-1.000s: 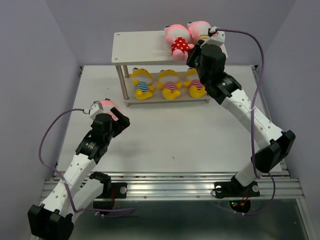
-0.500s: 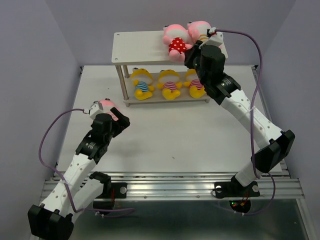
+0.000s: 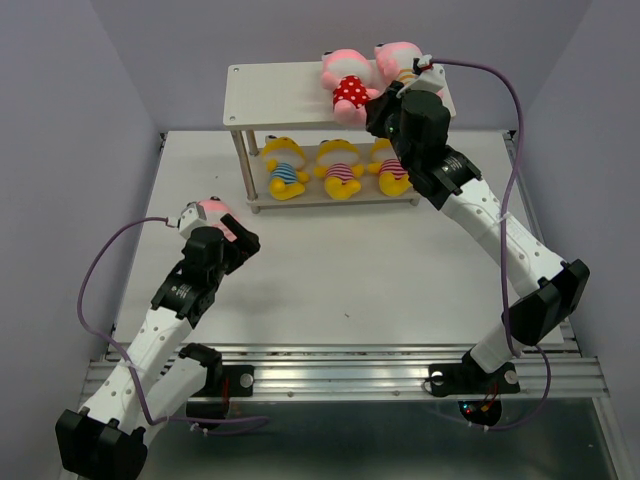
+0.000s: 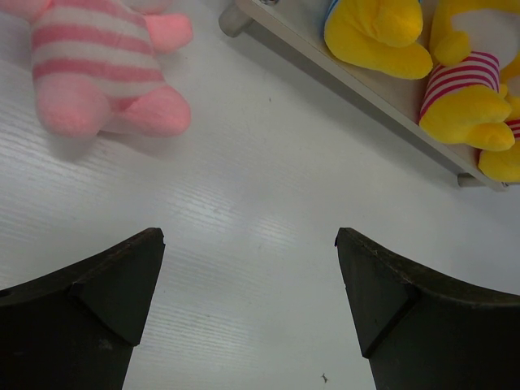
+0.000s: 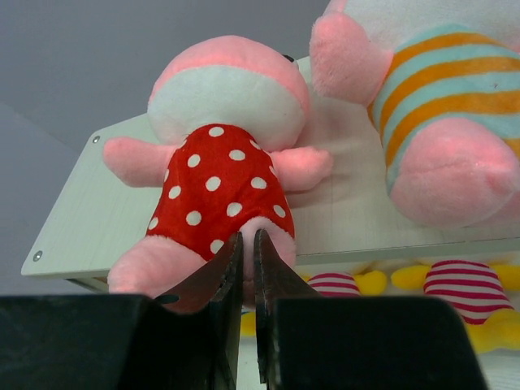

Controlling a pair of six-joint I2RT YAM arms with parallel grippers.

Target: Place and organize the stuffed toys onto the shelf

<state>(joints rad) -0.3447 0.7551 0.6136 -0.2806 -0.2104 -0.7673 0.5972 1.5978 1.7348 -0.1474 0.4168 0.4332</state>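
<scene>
Your left gripper [image 4: 248,236] hangs low over the table [image 3: 330,270], on the near side of the shelf [image 3: 285,95] and off to its left. Its fingers are spread wide with only bare tabletop between them. Just beyond it, also short of the shelf's near left leg, a pink toy in a pink-and-white striped outfit [image 4: 101,57] lies on the table, clear of both fingers.

On the shelf's lower board three yellow toys lie side by side. The one in blue stripes [image 3: 285,170] is at the left end and one in pink stripes [image 3: 340,170] is in the middle. The third [image 3: 388,175], at the right end, is partly hidden behind your right arm.

Your right gripper [image 5: 248,237] is up at the near edge of the shelf's top board, towards its right end. Its fingers are drawn almost together, leaving only a thin slit. The tips touch the bottom of the pink toy in the red polka-dot outfit [image 5: 215,183], at its right-hand leg. You cannot tell whether any plush is nipped. That toy lies on the top board, feet towards you. Another pink toy in orange-and-teal stripes [image 5: 439,122] lies just to its right on the same board.
</scene>
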